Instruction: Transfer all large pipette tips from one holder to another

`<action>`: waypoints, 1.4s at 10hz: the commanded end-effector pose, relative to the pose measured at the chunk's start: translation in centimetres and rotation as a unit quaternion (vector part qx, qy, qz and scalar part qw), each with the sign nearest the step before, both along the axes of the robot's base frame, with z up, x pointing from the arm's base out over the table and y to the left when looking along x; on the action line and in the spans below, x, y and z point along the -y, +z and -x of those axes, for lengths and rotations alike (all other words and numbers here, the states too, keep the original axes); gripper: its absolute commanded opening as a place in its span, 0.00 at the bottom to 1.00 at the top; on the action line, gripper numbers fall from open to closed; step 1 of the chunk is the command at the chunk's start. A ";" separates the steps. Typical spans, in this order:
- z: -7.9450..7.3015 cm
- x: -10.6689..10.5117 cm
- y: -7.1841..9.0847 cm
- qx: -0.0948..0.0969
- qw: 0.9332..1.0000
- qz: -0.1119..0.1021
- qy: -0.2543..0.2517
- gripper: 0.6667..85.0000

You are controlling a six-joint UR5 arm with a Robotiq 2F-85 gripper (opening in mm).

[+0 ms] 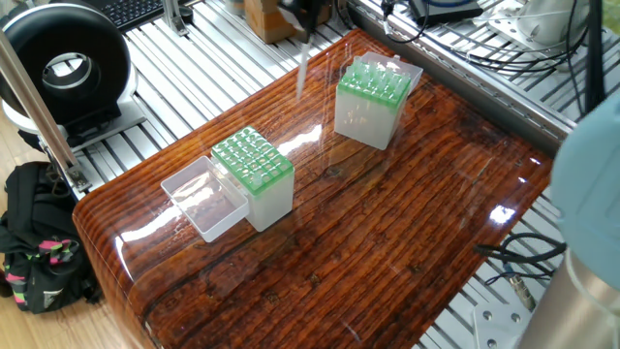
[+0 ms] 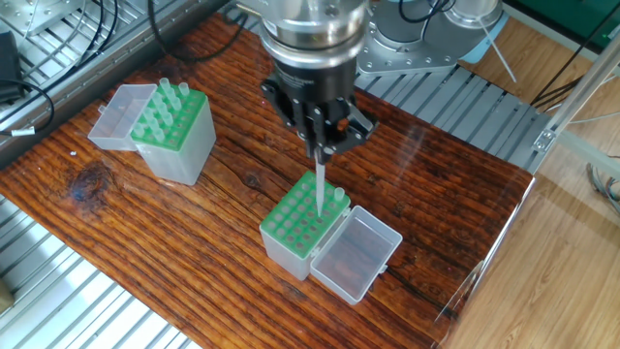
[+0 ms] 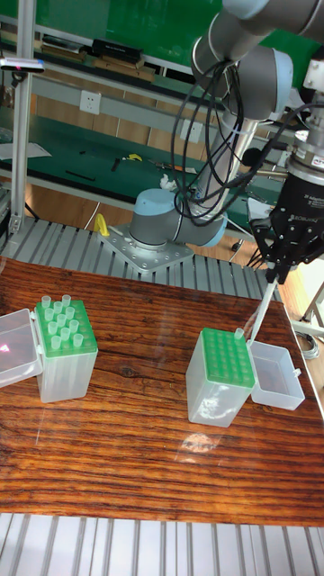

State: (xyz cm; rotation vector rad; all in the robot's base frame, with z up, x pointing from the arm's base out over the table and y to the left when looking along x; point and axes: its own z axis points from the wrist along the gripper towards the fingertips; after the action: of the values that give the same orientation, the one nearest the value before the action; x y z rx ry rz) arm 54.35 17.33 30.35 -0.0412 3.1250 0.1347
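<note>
My gripper (image 2: 321,153) is shut on the wide end of one large pipette tip (image 2: 320,190), which hangs point down just above the near green-topped holder (image 2: 295,225). That holder has one tip (image 2: 339,196) standing in a corner hole, and its clear lid (image 2: 356,252) lies open beside it. In the tall fixed view the held tip (image 3: 258,317) slants down toward the holder's back right corner (image 3: 220,371). The other holder (image 2: 174,131) carries several tips. In one fixed view only the held tip (image 1: 301,68) and a bit of the gripper show.
The other holder's open lid (image 2: 118,116) lies at its left. The arm's base (image 3: 166,225) stands behind the wooden table (image 2: 455,204). Slotted aluminium rails (image 2: 87,301) and cables (image 2: 39,58) ring the table. A black bag (image 1: 34,242) lies on the floor.
</note>
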 end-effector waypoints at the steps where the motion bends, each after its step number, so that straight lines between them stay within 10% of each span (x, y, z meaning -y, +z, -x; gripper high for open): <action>1: 0.3 -0.5 -0.9 0.000 1.000 0.003 -0.002 0.00; 14: 2.4 -0.3 -2.9 -0.012 1.000 0.018 0.005 0.00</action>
State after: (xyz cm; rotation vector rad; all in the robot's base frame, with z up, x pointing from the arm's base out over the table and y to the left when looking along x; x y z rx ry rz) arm 52.21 17.47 27.47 -0.0529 3.1489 0.0660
